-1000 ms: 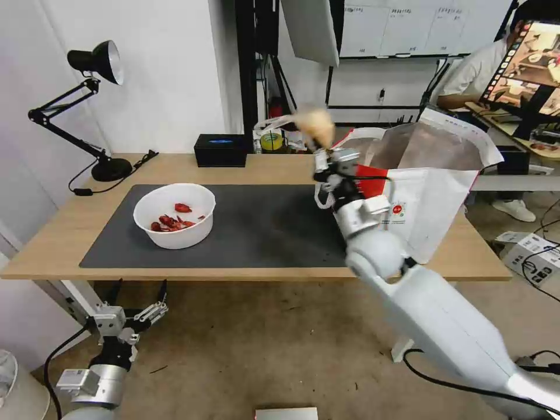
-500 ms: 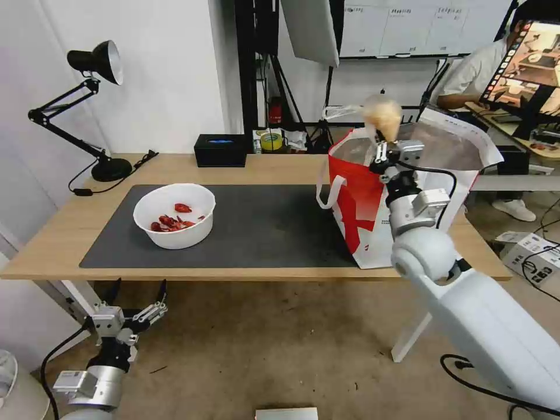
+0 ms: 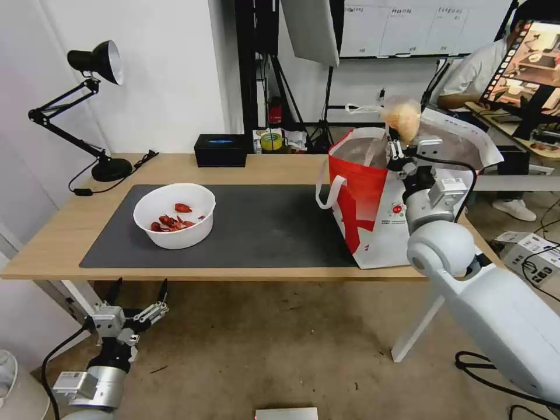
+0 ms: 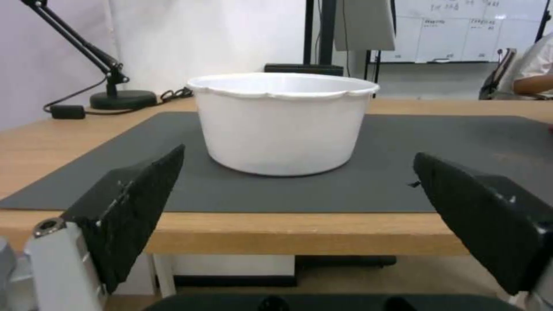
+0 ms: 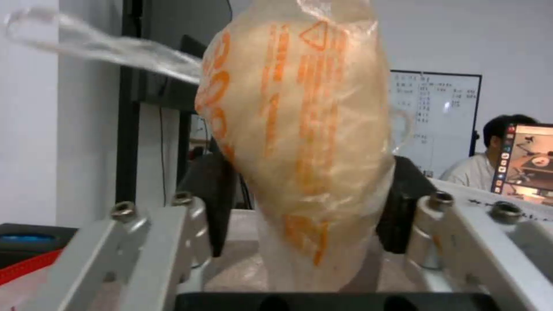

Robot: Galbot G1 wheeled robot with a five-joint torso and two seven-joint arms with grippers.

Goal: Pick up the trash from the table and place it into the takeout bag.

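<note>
My right gripper is opening around a small clear bag with a tan lump, held above the open mouth of the red-and-white takeout bag at the table's right end. In the right wrist view the bag with the tan lump sits between both black pads. A white round bowl with red scraps stands on the dark grey mat, at its left end. My left gripper hangs open in front of the table's front edge, facing the bowl.
A black desk lamp stands at the table's back left and a black box at the back middle. A person sits at a monitor behind the bag. Boxes and cables lie on the floor at right.
My right arm has carried the small clear bag rightward from over the mat's right end to above the takeout bag's mouth. The left arm and the bowl have not moved.
</note>
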